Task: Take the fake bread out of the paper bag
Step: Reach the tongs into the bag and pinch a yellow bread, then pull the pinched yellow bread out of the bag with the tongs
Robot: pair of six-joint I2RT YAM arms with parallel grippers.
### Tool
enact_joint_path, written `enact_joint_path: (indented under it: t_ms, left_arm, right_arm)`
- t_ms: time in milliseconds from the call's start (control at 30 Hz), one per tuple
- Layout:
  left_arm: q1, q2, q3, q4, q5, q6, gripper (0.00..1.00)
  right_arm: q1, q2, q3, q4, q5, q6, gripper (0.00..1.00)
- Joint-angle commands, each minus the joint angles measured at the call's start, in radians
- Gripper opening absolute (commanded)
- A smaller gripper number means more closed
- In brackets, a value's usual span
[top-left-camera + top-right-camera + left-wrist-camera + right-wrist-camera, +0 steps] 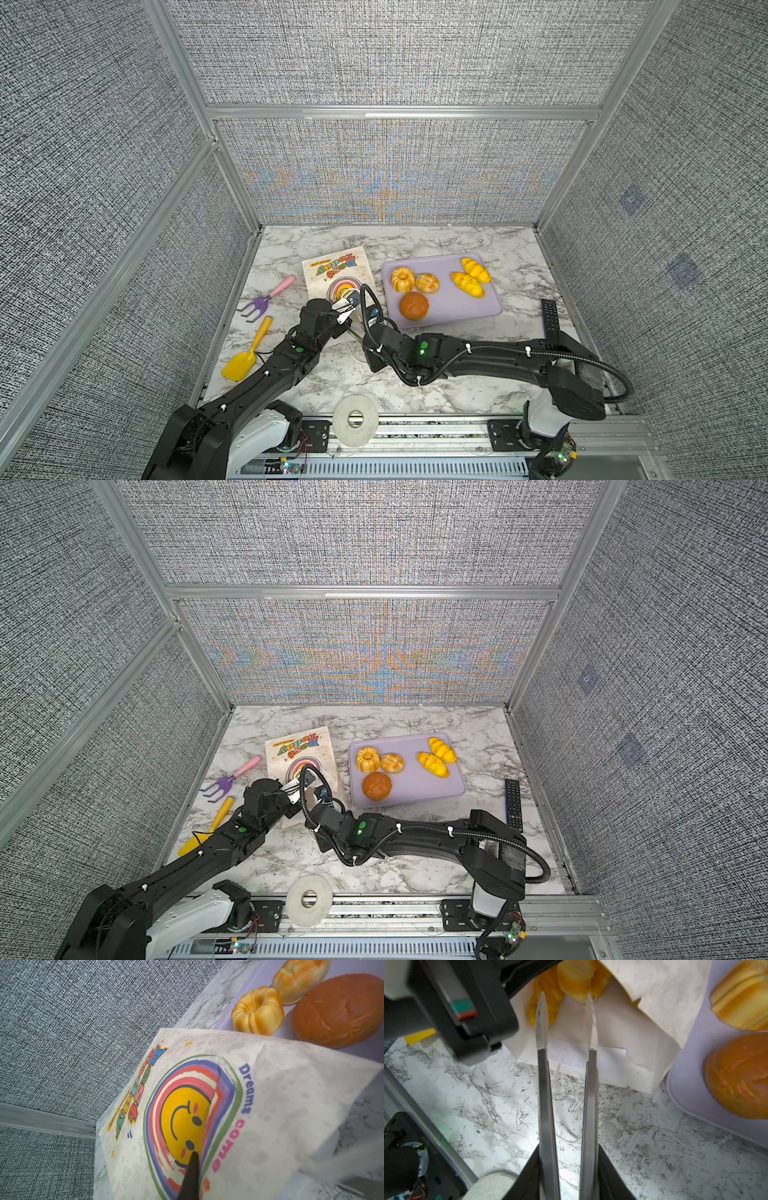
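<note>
Our right hand (565, 999) has its long thin fingers a little apart, tips just inside the mouth of the paper bag (336, 270). The near end of a striped roll (576, 980) sits between those tips. They do not pinch it, only flank it. Our left hand (192, 1164) is closed on the bag's upper panel, one dark finger lying over the smiley print, and it holds the mouth lifted.

We judge the step in hand to be the pick of the next piece from inside. The next move calls for a firm close on the roll, a straight draw out over the counter (415, 374) without snagging paper, then a carry to the tray (451, 301).

The fake bread is glossy, golden-yellow with orange stripes. Beside the roll in the bag lies a darker twisted piece (548, 991). Five pieces rest on the lavender tray just beside the bag: a fluted ring bun (402, 279), a scored round bun (427, 283), a brown bun (414, 306) and two striped oval rolls (467, 284). The bag lies flat, print up.
</note>
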Motion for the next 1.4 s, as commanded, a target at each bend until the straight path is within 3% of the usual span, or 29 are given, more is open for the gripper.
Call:
enact_joint_path:
  t_ms: [0,267,567,833,933,1100,1167,1367]
  left_arm:
    - [0.002,0.001,0.001,-0.002,-0.010,-0.008,0.00]
    - [0.002,0.000,0.001,-0.003,-0.008,-0.006,0.00]
    - [0.001,0.001,0.000,-0.005,-0.006,-0.006,0.00]
    - [0.002,0.002,0.000,-0.006,-0.006,-0.005,0.00]
    - [0.002,0.002,0.000,-0.007,-0.005,-0.007,0.00]
    - [0.002,0.001,0.000,-0.004,-0.010,-0.008,0.00]
    - [0.002,0.000,0.001,-0.004,-0.010,-0.011,0.00]
    - [0.002,-0.001,0.003,-0.001,-0.016,-0.014,0.00]
  right_arm:
    - [-0.013,0.010,0.009,0.040,0.018,-0.016,0.38]
    - [-0.060,0.030,0.003,0.091,-0.019,-0.037,0.38]
    - [-0.098,0.074,0.006,0.212,-0.138,-0.110,0.38]
    - [-0.129,0.142,0.054,0.210,-0.166,-0.103,0.38]
    - [-0.130,0.143,0.063,0.195,-0.178,-0.110,0.33]
    - [-0.128,0.105,0.068,0.145,-0.204,-0.115,0.08]
    - [-0.124,0.088,0.069,0.116,-0.206,-0.114,0.03]
    - [-0.113,0.058,0.088,0.045,-0.243,-0.082,0.00]
